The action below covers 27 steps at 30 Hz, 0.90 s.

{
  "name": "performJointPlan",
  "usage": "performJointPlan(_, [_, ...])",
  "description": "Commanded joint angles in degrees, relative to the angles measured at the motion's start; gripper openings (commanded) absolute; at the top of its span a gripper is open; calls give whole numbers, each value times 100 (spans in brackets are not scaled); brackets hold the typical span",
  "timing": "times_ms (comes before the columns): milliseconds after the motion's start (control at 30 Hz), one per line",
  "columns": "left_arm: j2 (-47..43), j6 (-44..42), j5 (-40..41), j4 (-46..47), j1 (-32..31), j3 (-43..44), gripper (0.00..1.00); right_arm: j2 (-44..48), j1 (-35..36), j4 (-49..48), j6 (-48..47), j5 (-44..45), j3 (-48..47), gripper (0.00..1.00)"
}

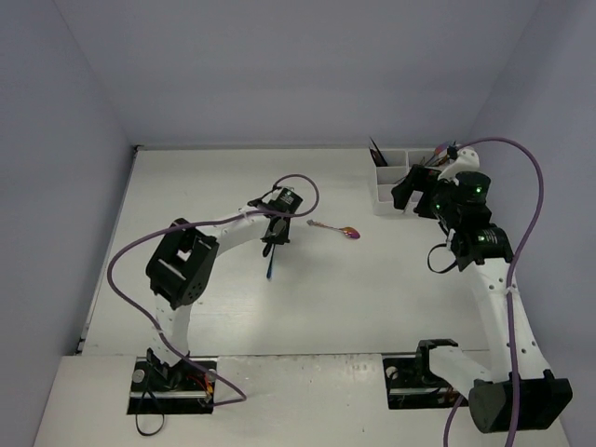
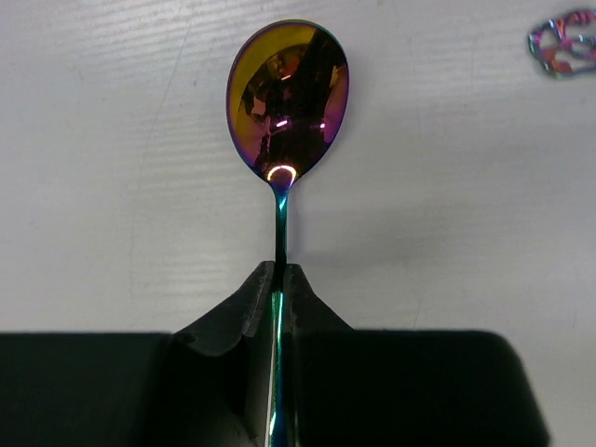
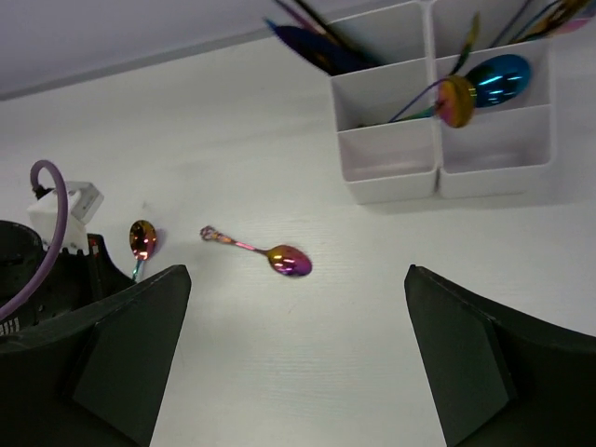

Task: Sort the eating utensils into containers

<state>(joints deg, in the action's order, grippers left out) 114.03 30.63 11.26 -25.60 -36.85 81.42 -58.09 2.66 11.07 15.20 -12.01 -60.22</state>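
We see left gripper [image 2: 277,279] clamped on spoon [image 2: 287,98] handle, bowl sticking out past fingertips, over table [image 2: 112,186]. Second spoon [image 1: 340,229] lies on table near, apart. Right gripper [image 3: 298,317] spread wide, empty, near tray [image 3: 433,177] with more utensils [image 3: 494,79] inside.

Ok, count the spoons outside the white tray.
2. The held spoon is clamped by its handle in the left pincer; the loose spoon lies on the table between that pincer and the tray. Others may be hidden.
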Motion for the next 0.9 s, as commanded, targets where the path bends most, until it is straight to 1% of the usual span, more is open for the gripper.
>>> performJointPlan(0, [-1364,-889,-515,830,-96,-304,0,-446,360,-289,79,-967,-536,98])
performJointPlan(67, [-1973,-1321,-1023,1328,-143,-545,0,-672,631,-291,82,-1100,-705,98])
performJointPlan(133, [-2333,-1472,-1568,1725,-184,-718,0,-903,900,-298,99,-1215,-863,98])
performJointPlan(233, [-2752,-1727,-2032,2114,-282,-843,0,-1183,1155,-306,149,-1233,-1052,97])
performJointPlan(400, [-3175,-1937,-2385,2264,-434,-725,0,-1669,1626,-330,153,-1269,-1488,95])
performJointPlan(667, [-3264,-2083,-2673,2112,-534,-461,0,-2189,2209,-412,101,-1111,-1870,90])
performJointPlan(767, [-3289,-2112,-2673,2085,-550,-443,0,-2304,2296,-437,72,-1053,-1932,84])
performJointPlan(833, [-3316,-2122,-2673,2085,-551,-443,0,-2354,2309,-447,71,-1032,-1915,74])
performJointPlan(867, [-3317,-2129,-2686,2079,-551,-443,0,-2381,2316,-454,64,-1038,-1895,66])
